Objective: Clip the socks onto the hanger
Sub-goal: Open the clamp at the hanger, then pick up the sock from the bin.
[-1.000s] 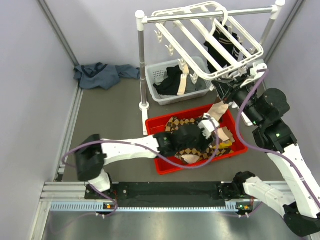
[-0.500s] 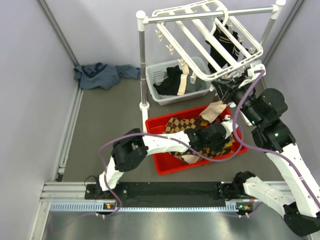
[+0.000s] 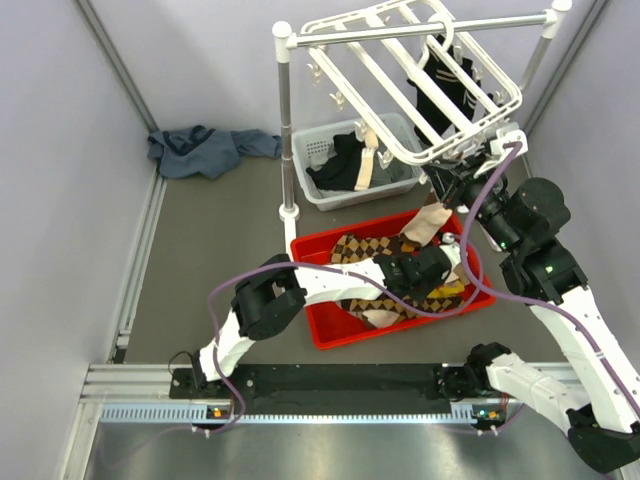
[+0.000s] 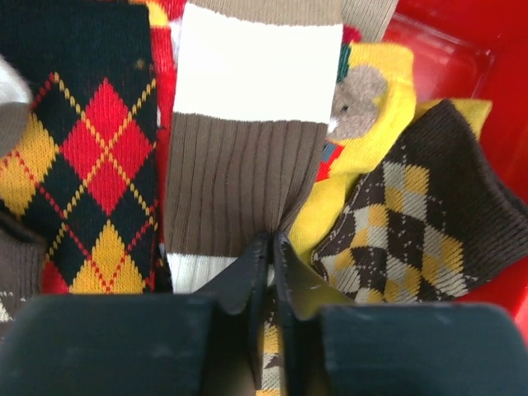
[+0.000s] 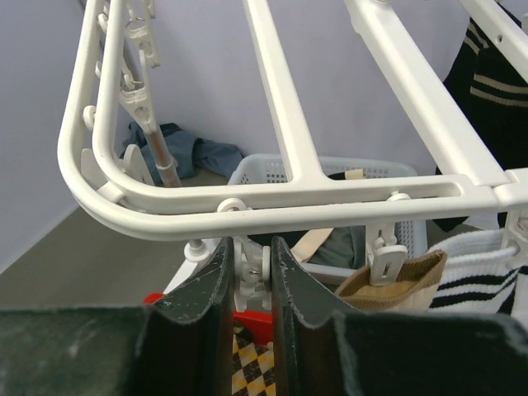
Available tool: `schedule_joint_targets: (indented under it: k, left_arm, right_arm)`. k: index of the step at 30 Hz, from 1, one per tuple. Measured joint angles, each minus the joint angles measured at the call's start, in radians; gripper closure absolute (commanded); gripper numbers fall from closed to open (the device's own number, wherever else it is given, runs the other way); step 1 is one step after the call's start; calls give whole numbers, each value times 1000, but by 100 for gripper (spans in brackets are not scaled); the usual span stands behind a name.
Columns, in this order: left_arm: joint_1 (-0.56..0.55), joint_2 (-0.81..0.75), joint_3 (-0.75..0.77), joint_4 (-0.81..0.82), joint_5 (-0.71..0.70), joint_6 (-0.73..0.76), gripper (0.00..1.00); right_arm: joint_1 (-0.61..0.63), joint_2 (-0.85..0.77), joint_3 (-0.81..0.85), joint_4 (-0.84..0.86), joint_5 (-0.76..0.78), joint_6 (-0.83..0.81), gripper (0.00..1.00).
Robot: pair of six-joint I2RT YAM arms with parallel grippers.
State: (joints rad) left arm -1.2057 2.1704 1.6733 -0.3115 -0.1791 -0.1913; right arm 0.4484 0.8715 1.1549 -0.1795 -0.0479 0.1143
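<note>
The white hanger (image 3: 420, 85) hangs tilted from the rack rod, and my right gripper (image 3: 452, 178) reaches up under its near corner. In the right wrist view that gripper (image 5: 252, 268) is shut on a dangling white clip (image 5: 254, 276) under the hanger's bar (image 5: 272, 210). A tan sock (image 5: 392, 285) hangs from the neighbouring clip. My left gripper (image 3: 447, 266) is down in the red bin (image 3: 322, 338). Its jaws (image 4: 271, 241) are shut on the edge of a brown, white-striped ribbed sock (image 4: 239, 173). A black-red argyle sock (image 4: 82, 157) and a brown argyle sock (image 4: 421, 223) lie beside it.
A yellow sock (image 4: 371, 124) lies in the bin. Behind the bin stands a grey basket (image 3: 390, 128) of dark clothes, and the rack's white post (image 3: 285, 130) is on the left. Black striped socks (image 3: 445, 95) hang from the hanger. A blue cloth (image 3: 205, 150) lies far left.
My left arm moved down into the red bin, and its jaws closed on the brown striped sock. The right gripper stayed on the clip; the hanger tipped slightly.
</note>
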Motion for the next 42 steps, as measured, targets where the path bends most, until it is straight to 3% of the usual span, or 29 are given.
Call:
schedule_joint_targets:
  k: [1,14,21,27,32,42]
  left_arm:
    - [0,0,0,-8,-3,1,100]
    - [0,-66,0,-195,-72,40,100]
    - [0,-159,0,-338,-130,81,94]
    - [0,-165,0,-445,-86,85,85]
    - [0,-165,0,-466,-34,80,57]
    - [10,-151,104,-454,-2,84,41]
  right_arm:
    - [0,0,-2,0,2,-1,98]
    - [-2,0,-16,-27,63,-16,98]
    - [-2,0,-16,-27,68,-18,98]
    - [-2,0,-20,-25,70,-18,98]
    - [-2,0,-26,-23,72,-18,98]
    - [-2,-1,-30,-23,87,-27,98]
